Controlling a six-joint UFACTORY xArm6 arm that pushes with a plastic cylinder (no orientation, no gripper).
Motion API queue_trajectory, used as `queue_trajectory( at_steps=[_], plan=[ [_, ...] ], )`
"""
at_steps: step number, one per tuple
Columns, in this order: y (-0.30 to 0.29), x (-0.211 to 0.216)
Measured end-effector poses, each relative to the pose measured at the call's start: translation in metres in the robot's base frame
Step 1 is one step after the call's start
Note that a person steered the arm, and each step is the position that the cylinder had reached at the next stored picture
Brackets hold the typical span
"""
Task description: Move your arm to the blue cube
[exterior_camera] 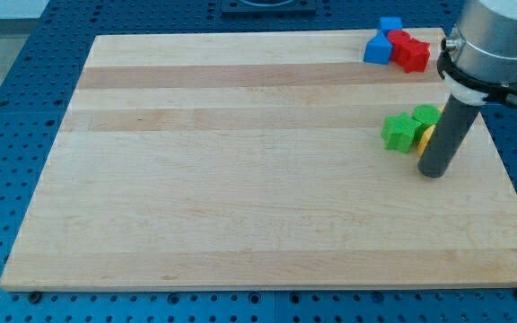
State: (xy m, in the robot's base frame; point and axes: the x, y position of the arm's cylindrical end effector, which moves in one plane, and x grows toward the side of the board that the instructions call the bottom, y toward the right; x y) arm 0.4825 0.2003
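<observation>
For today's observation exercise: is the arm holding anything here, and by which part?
Nothing is held. My tip rests on the board beside a yellow block and green blocks.

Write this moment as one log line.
my tip: beside green blocks, yellow block | blue cube: top right, untouched | red blocks: adjacent

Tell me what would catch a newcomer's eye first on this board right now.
The thick dark rod at the view's right stands out, my tip resting on the pale wooden board just right of a green block cluster, partly hiding a yellow block. At the top right sit the blue cube, a blue wedge-like block and red blocks.
</observation>
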Motion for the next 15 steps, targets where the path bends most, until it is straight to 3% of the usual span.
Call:
queue_trajectory(
  at_steps=[2, 4, 5, 6, 8, 15],
  plan=[
    [-0.031, 0.032],
    [-0.088, 0.037],
    [-0.110, 0.023],
    [-0.112, -0.021],
    [-0.105, -0.099],
    [-0.030, -0.117]
  ],
)
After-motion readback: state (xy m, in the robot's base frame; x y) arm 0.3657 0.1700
